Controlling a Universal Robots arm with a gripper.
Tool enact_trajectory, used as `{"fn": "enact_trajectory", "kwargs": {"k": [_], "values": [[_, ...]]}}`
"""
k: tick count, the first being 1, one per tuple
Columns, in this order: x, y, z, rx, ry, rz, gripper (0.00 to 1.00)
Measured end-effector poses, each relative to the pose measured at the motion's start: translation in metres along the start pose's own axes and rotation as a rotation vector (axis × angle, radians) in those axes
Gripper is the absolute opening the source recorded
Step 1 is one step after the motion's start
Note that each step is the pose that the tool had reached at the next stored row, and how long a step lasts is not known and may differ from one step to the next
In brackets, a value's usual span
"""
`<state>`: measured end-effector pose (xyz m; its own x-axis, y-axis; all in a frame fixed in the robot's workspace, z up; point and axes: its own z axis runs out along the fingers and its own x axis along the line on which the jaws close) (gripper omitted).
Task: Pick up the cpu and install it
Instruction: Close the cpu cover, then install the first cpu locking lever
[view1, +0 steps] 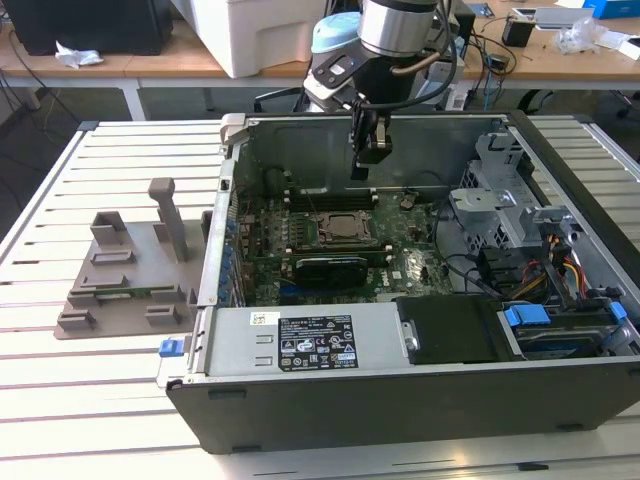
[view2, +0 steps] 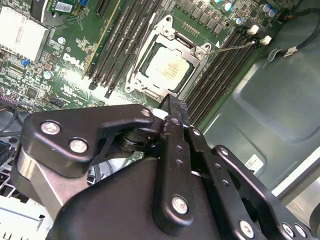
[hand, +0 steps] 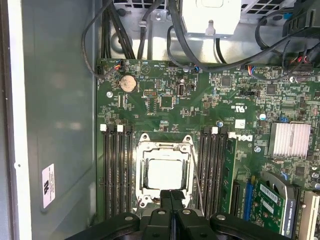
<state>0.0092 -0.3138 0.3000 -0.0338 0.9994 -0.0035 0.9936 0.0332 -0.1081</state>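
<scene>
**Claw shut and bare above the seated chip**

Closest to the lens are my own black links and the two fingers of my claw (hand: 170, 196), pressed together with nothing between them. I hang just above the socket (hand: 141, 150) in the middle of the motherboard (hand: 150, 115). The board sits inside the open computer case (view1: 400, 400), which lies on its side on the slatted counter (view1: 80, 400) so that the board faces up to me.

The cpu (hand: 167, 173) lies flat within the socket's metal frame, pale top upward and square to the frame's sides. I judge that is why my grip is bare. A thin wire lever (hand: 196, 172) runs along one side of the socket, and I cannot tell from here whether it is latched down. Memory slots (hand: 116, 170) flank the socket on both sides, so I hang centred over it, clear of them. The grey holder (view1: 125, 275) stands on the counter beside the case's outer wall.
</scene>
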Motion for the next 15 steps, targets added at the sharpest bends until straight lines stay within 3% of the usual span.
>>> {"fn": "enact_trajectory", "kwargs": {"k": [6, 8, 12, 15], "values": [[0.0, 0.0, -0.0001, 0.0, -0.0006, -0.004, 0.11], [0.0, 0.0, -0.0001, -0.0002, -0.0072, -0.065, 0.11], [0.0, 0.0, -0.0001, -0.0004, -0.0146, -0.133, 0.11], [0.0, 0.0, -0.0001, -0.0008, -0.0256, -0.234, 0.11]]}}
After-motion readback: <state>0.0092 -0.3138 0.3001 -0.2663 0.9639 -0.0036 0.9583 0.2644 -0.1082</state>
